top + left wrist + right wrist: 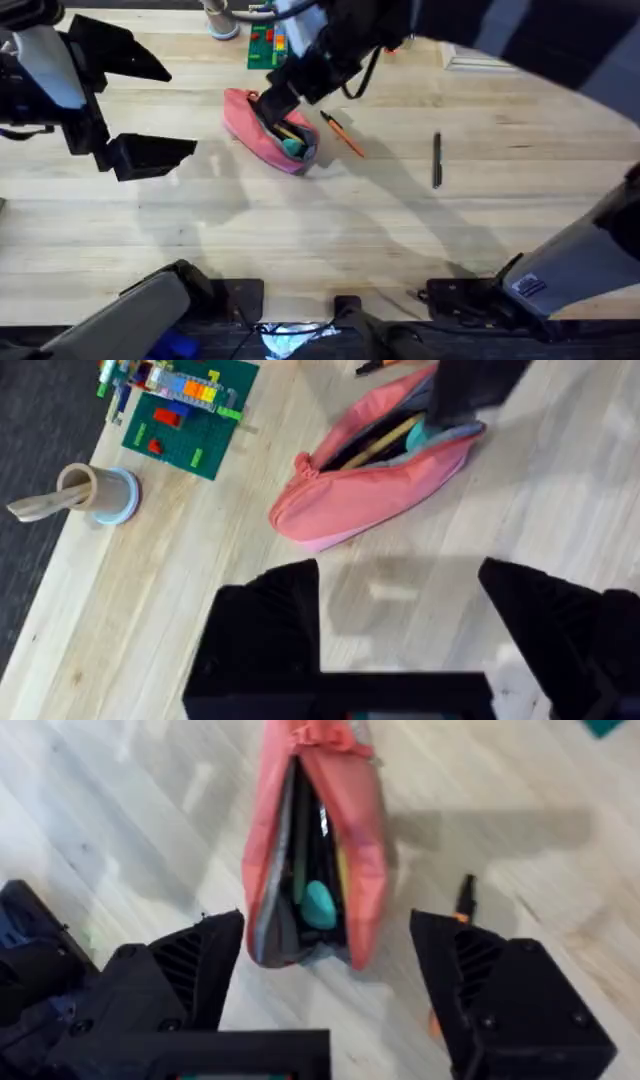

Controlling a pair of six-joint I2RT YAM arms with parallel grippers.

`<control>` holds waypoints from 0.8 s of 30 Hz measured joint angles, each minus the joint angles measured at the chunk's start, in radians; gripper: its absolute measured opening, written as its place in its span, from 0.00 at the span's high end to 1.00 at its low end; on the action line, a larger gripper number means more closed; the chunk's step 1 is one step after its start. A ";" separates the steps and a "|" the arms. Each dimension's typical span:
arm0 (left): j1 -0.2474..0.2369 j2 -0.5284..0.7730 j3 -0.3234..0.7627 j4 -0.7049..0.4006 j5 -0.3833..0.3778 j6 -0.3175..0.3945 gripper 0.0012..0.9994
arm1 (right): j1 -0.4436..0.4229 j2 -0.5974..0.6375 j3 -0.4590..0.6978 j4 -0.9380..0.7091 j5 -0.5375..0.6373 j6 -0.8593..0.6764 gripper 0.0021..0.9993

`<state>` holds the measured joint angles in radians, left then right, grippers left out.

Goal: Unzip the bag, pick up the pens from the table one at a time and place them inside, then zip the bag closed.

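Bag (268,130) lies unzipped mid-table, mouth gaping to take pens. Right gripper (325,980) hovers over it, jaws apart, empty. Orange pen (342,134) beside bag; black pen (437,160) well apart. Left gripper (400,630) open, idle.

Light's even and fairly bright across the table (330,230), coming from above, so soft grey shadows of the arms pool on the wood just in front of the bag (268,128) and trail off toward the near right. The right arm rising behind the bag smears into a dark, blurred mass, and the corners curve away dark beyond the table's far right. Both wrist views run soft: the bag's zipper opening looks hazy, the black fingers (180,985) are murky, no harsh glare.
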<state>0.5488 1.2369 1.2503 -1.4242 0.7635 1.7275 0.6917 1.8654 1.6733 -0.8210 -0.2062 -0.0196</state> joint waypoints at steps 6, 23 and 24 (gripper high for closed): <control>0.000 0.000 0.000 0.000 0.000 0.000 0.01 | -0.069 -0.069 0.000 -0.016 0.017 0.000 0.00; 0.000 0.000 0.000 0.000 0.000 0.000 0.01 | -0.255 -0.353 -0.041 -0.071 0.243 -0.026 0.00; 0.000 0.000 0.000 0.000 0.000 0.000 0.01 | -0.275 -0.369 -0.056 -0.071 0.244 -0.024 0.00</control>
<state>0.5488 1.2369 1.2503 -1.4242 0.7635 1.7275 0.4172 1.4961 1.6174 -0.8921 0.0380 -0.0440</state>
